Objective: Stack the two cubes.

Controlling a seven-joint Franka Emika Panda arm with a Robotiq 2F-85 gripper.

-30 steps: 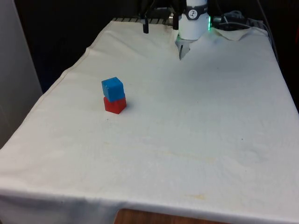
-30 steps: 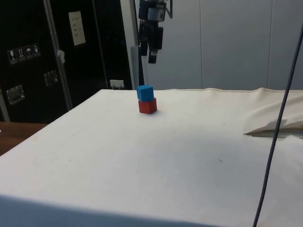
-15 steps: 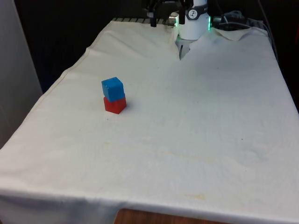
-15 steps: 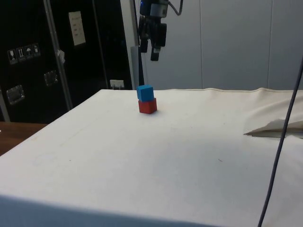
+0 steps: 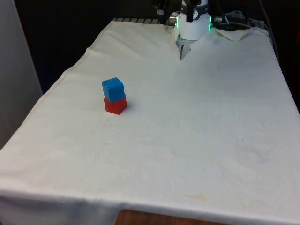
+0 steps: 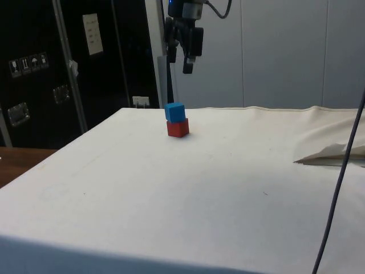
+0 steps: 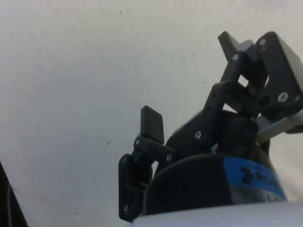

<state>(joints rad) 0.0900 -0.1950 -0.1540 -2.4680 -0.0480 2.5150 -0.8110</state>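
A blue cube (image 5: 113, 88) sits on top of a red cube (image 5: 115, 105) on the white cloth, toward the front view's left. In the side view the blue cube (image 6: 175, 111) rests squarely on the red cube (image 6: 178, 128). My gripper (image 6: 179, 63) hangs high above the table, to the right of the stack in the front view, well clear of both cubes. Its fingers stand open with nothing between them. In the wrist view the gripper (image 7: 189, 80) is spread over bare cloth.
The robot's white base (image 5: 193, 26) stands at the table's far end. A raised fold of cloth (image 6: 331, 153) lies at the side view's right, and a dark cable (image 6: 337, 188) hangs in front of it. The table's left edge (image 5: 56, 84) runs near the stack.
The gripper has risen and drifted away from the stack toward the robot's base. Both cubes have stayed put, blue on red.
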